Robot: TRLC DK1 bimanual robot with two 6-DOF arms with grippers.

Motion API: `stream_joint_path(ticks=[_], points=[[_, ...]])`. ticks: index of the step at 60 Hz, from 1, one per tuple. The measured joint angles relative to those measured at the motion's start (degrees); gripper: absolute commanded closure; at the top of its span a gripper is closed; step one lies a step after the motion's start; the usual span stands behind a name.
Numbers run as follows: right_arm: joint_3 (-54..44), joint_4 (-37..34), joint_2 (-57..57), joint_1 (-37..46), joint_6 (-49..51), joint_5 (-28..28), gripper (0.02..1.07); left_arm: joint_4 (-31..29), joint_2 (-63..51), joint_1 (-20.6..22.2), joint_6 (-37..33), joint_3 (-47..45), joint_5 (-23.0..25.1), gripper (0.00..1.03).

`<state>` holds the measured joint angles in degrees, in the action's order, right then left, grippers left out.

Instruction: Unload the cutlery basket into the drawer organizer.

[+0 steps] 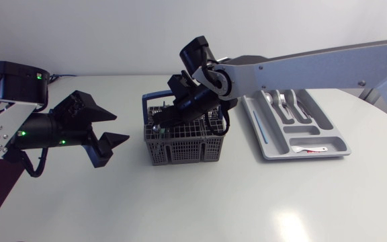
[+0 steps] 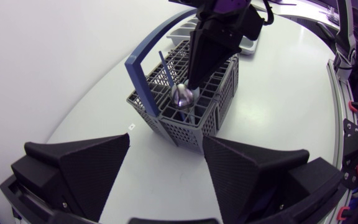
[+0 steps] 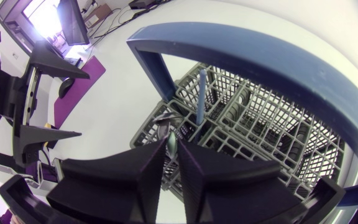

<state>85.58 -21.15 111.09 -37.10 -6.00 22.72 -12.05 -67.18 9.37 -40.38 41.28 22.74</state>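
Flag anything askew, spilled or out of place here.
Nothing stands out. The cutlery basket stands upright, the right gripper shut on a spoon inside it; the drawer organizer lies flat beside it, and nothing is spilled on the table.

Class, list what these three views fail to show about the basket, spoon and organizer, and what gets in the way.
Spoon: handle sunk in the cutlery basket's mesh, left wrist view.
Basket's other contents: the right gripper covers much of it in the head view; its bulk hides the near cells in the right wrist view.
Drawer organizer: far end runs under the right arm, head view; pieces inside too small to count.
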Motion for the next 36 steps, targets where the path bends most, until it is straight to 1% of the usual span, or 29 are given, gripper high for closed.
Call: stream_joint_path(ticks=[9, 36], points=[[0.0, 0.15, 0.0, -0.11, 0.0, 0.02, 0.97, 0.09, 0.0, 0.0, 0.0, -0.09, 0.07, 0.05], [-0.98, 0.31, -1.75, -0.37, 0.0, 0.96, 0.97, 0.42, -0.15, 0.0, 0.0, -1.07, 0.63, 0.05]])
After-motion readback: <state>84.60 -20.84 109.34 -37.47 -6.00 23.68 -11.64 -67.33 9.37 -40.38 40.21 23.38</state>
